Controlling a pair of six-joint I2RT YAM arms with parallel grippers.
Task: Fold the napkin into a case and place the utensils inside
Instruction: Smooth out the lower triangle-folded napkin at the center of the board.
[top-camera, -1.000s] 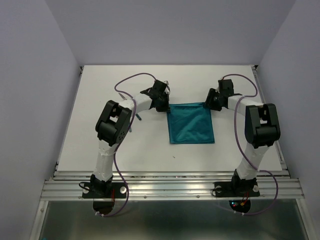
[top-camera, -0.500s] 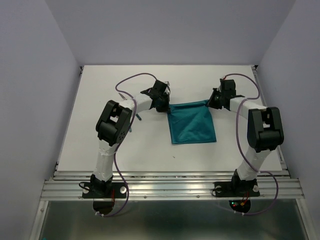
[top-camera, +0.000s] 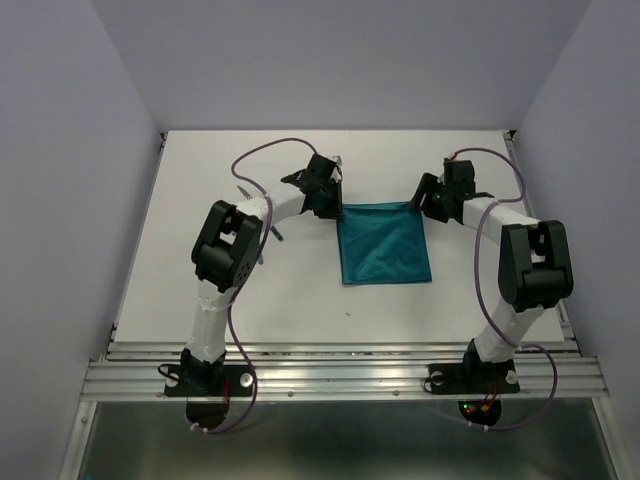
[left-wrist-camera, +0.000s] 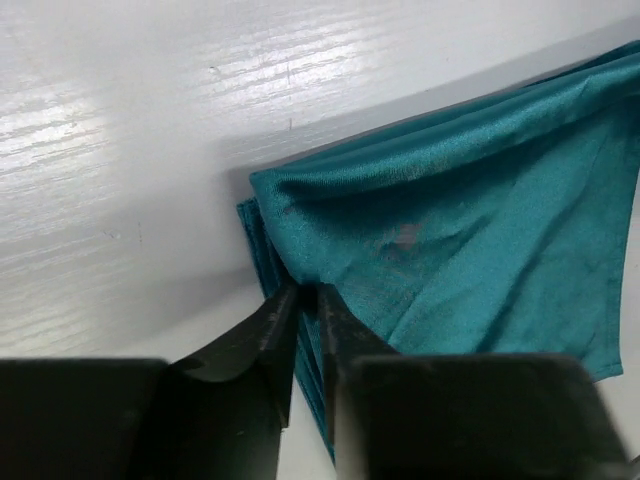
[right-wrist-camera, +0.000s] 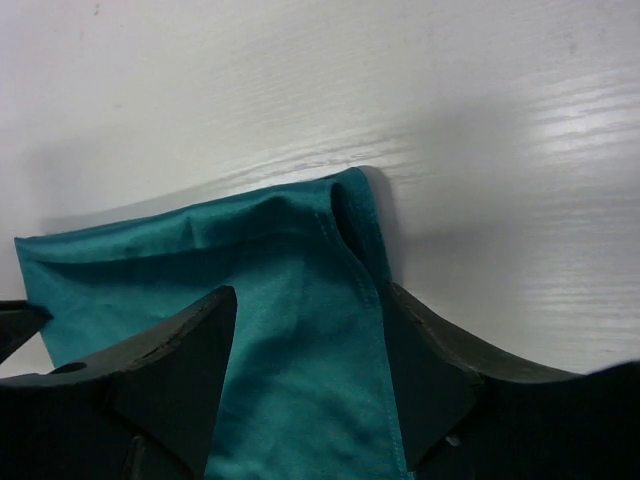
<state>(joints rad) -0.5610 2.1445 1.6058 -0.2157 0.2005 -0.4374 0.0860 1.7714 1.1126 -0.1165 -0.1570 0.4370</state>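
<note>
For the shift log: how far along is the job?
Done: napkin folded, layers showing. In hand: left gripper and right gripper at its far corners, right jaws open. To do: narrow it into a case, load the utensils lying by the left arm.

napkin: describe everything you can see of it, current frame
The napkin is teal-green cloth with a satin-like sheen, folded into a rough square, with stacked layers showing at its far-left edge. It lies flat mid-way across the white table, lightly creased, its far edge slightly puffed. The left pincer sits at the far-left corner with fingers nearly together; whether it grips the cloth is unclear. The right pincer straddles the far-right corner, open.
</note>
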